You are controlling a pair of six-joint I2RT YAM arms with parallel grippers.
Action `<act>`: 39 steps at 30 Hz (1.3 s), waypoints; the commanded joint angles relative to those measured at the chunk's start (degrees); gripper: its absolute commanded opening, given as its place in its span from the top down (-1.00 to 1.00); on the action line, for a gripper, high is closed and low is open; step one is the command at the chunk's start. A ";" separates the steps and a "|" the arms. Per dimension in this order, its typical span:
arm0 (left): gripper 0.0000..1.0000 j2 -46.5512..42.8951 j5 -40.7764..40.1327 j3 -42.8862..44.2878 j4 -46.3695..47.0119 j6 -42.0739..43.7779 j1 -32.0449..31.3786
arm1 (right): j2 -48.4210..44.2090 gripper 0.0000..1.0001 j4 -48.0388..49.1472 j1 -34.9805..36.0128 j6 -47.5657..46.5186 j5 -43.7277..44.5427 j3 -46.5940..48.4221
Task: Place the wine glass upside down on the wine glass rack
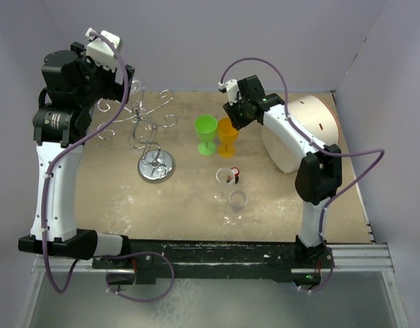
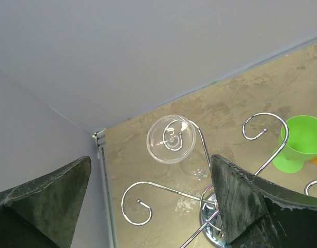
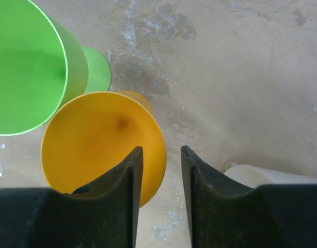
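Tan tabletop (image 1: 114,198) under lavender walls (image 1: 196,41); orange wine glass (image 1: 228,133) stands upright beside green glass (image 1: 206,130), right of the wine glass rack (image 1: 150,140); right claw (image 3: 162,152) straddles its rim, jaws part-open; left claw (image 2: 151,159) gapes wide above the rack.

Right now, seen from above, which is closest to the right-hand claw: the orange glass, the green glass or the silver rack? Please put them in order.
1. Orange glass: directly under the right gripper, which straddles its rim.
2. Green glass: just to the left, beside the orange one.
3. Silver rack: farthest, well over on the left side of the table.
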 commanded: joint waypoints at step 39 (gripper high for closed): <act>-0.99 2.35 14.30 7.56 1.25 -8.95 1.48 | -14.85 1.00 1.88 -8.62 1.20 0.35 27.06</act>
